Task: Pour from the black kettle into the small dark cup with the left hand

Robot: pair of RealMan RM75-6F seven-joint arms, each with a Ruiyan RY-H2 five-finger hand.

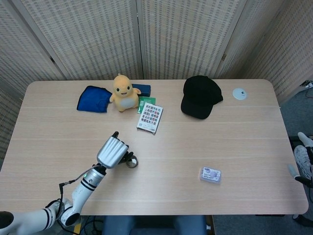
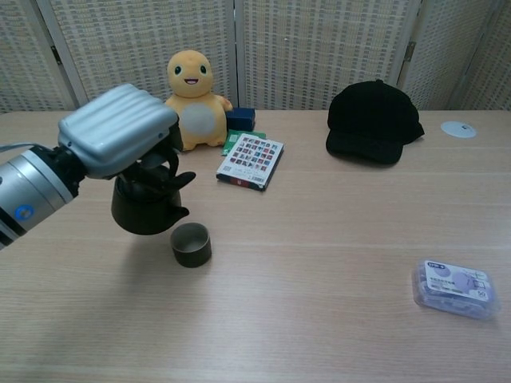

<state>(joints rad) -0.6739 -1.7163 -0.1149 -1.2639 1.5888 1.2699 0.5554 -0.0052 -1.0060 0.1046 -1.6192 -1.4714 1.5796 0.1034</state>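
Note:
My left hand [image 2: 120, 132] grips the handle of the black kettle [image 2: 148, 209] from above and holds it off the table, tilted a little toward the right. The kettle's spout hangs just left of and above the small dark cup [image 2: 191, 244], which stands upright on the wood. In the head view the left hand [image 1: 111, 151] covers most of the kettle, and the cup [image 1: 132, 162] shows at its right side. The right hand [image 1: 304, 164] shows only at the far right frame edge, beyond the table, its fingers unclear.
At the back stand a yellow plush toy [image 2: 191, 100], a blue cloth [image 1: 94, 99], a patterned booklet [image 2: 250, 161] and a black cap [image 2: 374, 121]. A small plastic case [image 2: 452, 287] lies at the front right, a white disc [image 2: 457, 129] at the far right.

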